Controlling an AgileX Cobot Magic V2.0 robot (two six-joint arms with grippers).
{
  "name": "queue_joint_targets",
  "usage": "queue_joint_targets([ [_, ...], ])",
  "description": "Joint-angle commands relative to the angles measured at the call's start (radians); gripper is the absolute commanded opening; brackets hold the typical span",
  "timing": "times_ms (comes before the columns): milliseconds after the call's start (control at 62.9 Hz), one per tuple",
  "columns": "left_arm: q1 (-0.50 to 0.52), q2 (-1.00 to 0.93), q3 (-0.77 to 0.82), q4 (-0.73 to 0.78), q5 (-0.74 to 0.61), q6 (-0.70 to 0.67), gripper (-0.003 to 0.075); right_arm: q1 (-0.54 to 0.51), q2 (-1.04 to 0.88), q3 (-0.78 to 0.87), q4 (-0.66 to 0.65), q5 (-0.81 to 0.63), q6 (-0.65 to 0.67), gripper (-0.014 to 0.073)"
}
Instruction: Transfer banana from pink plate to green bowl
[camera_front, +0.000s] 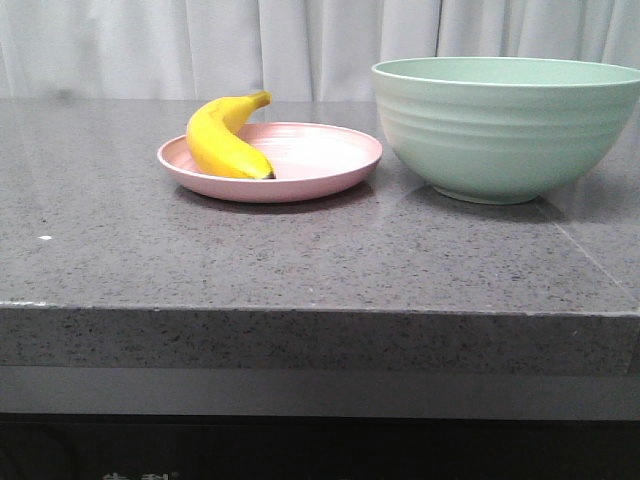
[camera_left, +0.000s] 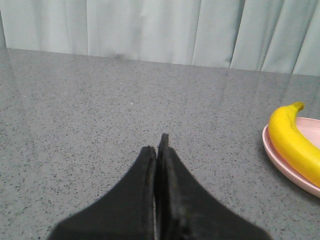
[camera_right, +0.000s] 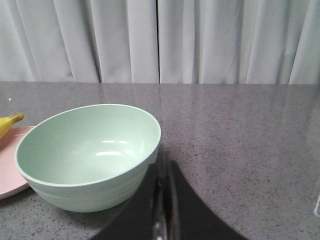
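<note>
Front view, nothing picked up yet: neither arm shows here, only the grey stone table (camera_front: 300, 265) and the task things. Landmark is the pink plate (camera_front: 320, 160).

Near first. Left wrist view has the left gripper (camera_left: 159, 150) high over bare table, fingers pressed together with no gap and holding nothing. The plate sits off to one side of it and a little ahead, well apart. Right wrist view has the right gripper (camera_right: 162, 172) also closed up, empty, its tips higher than the green bowl (camera_front: 510, 125).

Further back, the banana (camera_front: 222, 138) lies on the plate, on the half away from the bowl, curved back against the rim, dark tip toward the camera and stem pointing up and back. The bowl stands upright just beside the plate, on the robot's right, and is empty inside (right wrist view shows its bare floor).

Judgement: both arms are moving. The left one is nearer the banana's side of the plate, so it probably makes the pick, and it must open wide first. Curtains (camera_front: 250, 45) behind everything.
</note>
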Motion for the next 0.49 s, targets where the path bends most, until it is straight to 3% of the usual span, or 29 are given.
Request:
queue_joint_targets([
  [0, 0.002, 0.040, -0.056, 0.000, -0.090, -0.003, -0.0018, -0.007, 0.051, -0.056, -0.017, -0.054, -0.003, -0.0060],
  [127, 0.002, 0.040, -0.058, 0.000, -0.090, -0.003, -0.0015, -0.007, 0.055, -0.056, -0.017, -0.063, -0.003, -0.0048],
  [207, 0.002, 0.040, -0.058, 0.000, -0.090, -0.003, 0.0034, -0.007, 0.055, -0.056, -0.017, -0.056, -0.003, 0.0042],
  [254, 0.002, 0.040, -0.058, 0.000, -0.096, -0.003, 0.0118, -0.007, 0.055, -0.056, -0.017, -0.055, -0.003, 0.0141],
  [398, 0.002, 0.040, -0.058, 0.000, -0.105, -0.003, 0.0520, -0.007, 0.055, -0.056, -0.017, -0.053, -0.003, 0.0469],
  [477, 0.002, 0.040, -0.058, 0.000, -0.107, -0.003, 0.0671, -0.007, 0.055, -0.056, -0.017, -0.053, -0.003, 0.0567],
])
